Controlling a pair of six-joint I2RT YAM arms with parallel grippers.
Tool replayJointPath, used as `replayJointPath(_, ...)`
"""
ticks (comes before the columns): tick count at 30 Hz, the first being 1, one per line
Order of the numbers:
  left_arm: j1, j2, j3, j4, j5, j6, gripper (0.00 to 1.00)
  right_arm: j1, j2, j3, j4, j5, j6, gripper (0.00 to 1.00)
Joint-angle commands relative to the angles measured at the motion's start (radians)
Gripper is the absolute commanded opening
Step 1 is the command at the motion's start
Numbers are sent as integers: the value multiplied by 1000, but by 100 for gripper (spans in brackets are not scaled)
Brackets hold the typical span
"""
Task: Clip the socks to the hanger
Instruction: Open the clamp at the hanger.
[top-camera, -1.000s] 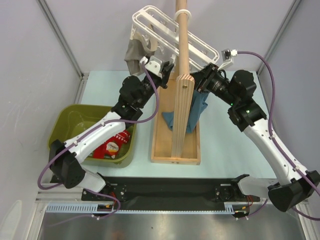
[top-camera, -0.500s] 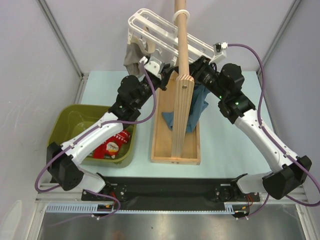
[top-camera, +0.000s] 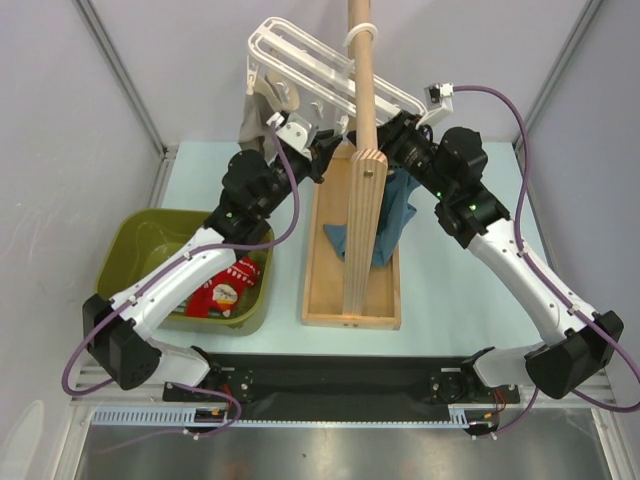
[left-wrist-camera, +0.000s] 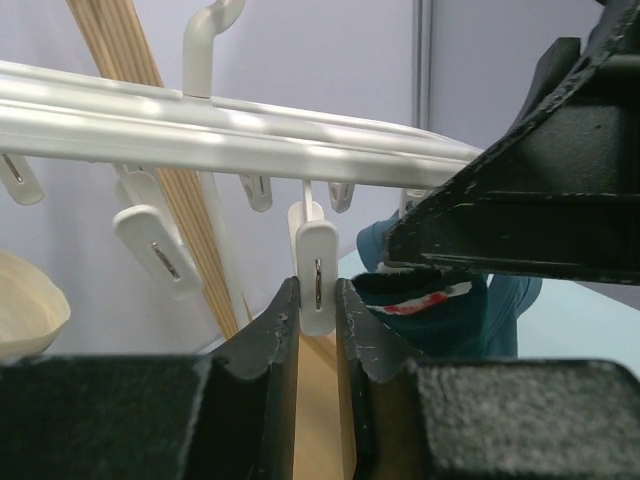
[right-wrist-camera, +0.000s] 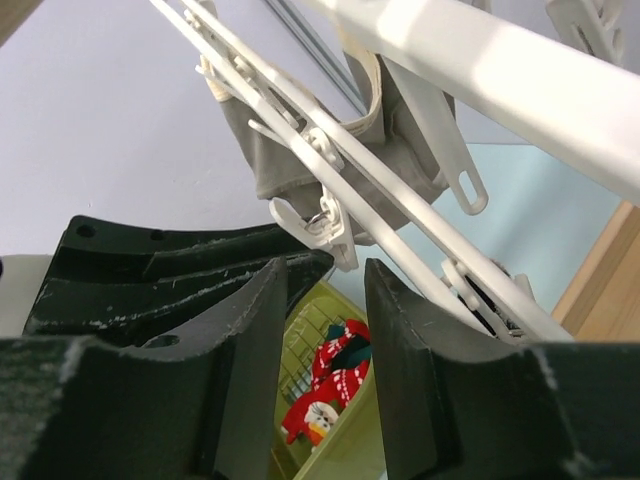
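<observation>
The white slatted hanger (top-camera: 300, 55) hangs from the wooden pole, with clip pegs dangling beneath. My left gripper (top-camera: 327, 152) is under it, shut on one white clip peg (left-wrist-camera: 318, 275), with both jaws pressing its sides. My right gripper (top-camera: 397, 135) is on the other side of the pole, open and empty under the hanger (right-wrist-camera: 480, 60). Red patterned socks (top-camera: 225, 293) lie in the green bin and show between the right jaws (right-wrist-camera: 335, 385). A dark teal sock piece with a red-white bit (left-wrist-camera: 430, 300) shows under the right gripper's body; what holds it is hidden.
The wooden pole stand (top-camera: 365, 170) rises from its wooden base tray (top-camera: 320, 285) mid-table. A grey-beige sock (top-camera: 258, 110) and a blue garment (top-camera: 398, 215) hang from the hanger. The olive green bin (top-camera: 150, 240) sits at the left. Walls enclose both sides.
The hanger has swung left. My left gripper moved slightly left with it. My right gripper moved in toward the pole and under the hanger.
</observation>
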Motion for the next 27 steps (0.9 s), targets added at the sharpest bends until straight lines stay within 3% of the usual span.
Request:
replayJointPath(1,41,-38,-8,-26,66,-39,0,17,-18,44,48,18,-27,43)
replayJointPath(14,104,-91,26,-140,221,-44,0,96,45,159,-48,88,-56,51)
replayJointPath(27,106,-58,86,-178,284,-94,0,210,74,168,-103,366,-165,53)
